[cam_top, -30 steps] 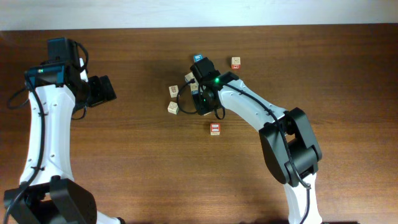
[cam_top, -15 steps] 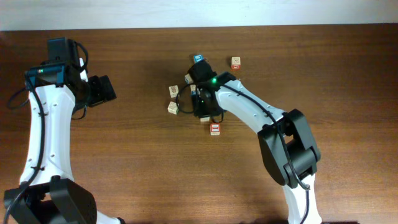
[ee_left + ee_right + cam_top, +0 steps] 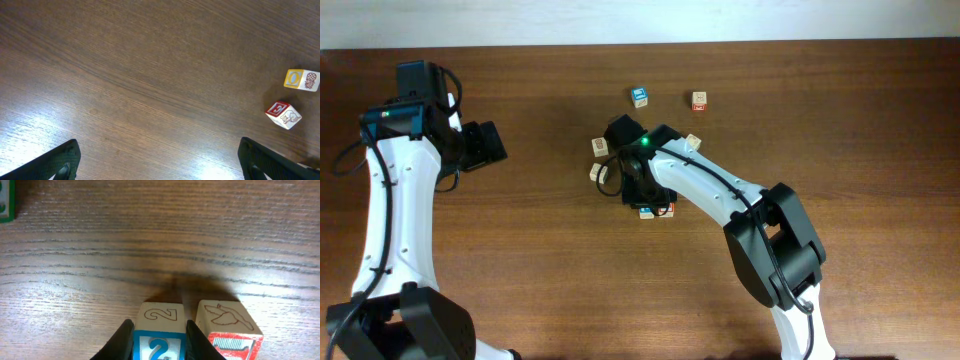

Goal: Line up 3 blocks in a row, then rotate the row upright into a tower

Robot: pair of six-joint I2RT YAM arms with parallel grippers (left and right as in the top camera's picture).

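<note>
My right gripper [image 3: 159, 341] is shut on a blue-framed block [image 3: 160, 322] with a "2" on its faces, and the block's lower end rests at the wood. A red-framed block [image 3: 227, 327] with a bird drawing stands just right of it, close to the right finger. In the overhead view the held block [image 3: 647, 212] and the red one [image 3: 666, 210] peek out under the right gripper [image 3: 640, 195]. A beige block [image 3: 693, 142] lies behind the arm. My left gripper [image 3: 485, 145] hangs open and empty far to the left.
Other cubes lie around: a blue one [image 3: 640, 96], a red one [image 3: 699, 100], and two beige ones [image 3: 600, 147] [image 3: 597, 172] left of the right gripper. The left wrist view shows a yellow-framed cube [image 3: 302, 79] and a red one [image 3: 283, 114]. A green-framed cube [image 3: 5, 200] sits just left of the right gripper.
The right gripper closed on the blue-framed block and carried it toward the table's front, beside the red-framed block. The left arm has not moved.
</note>
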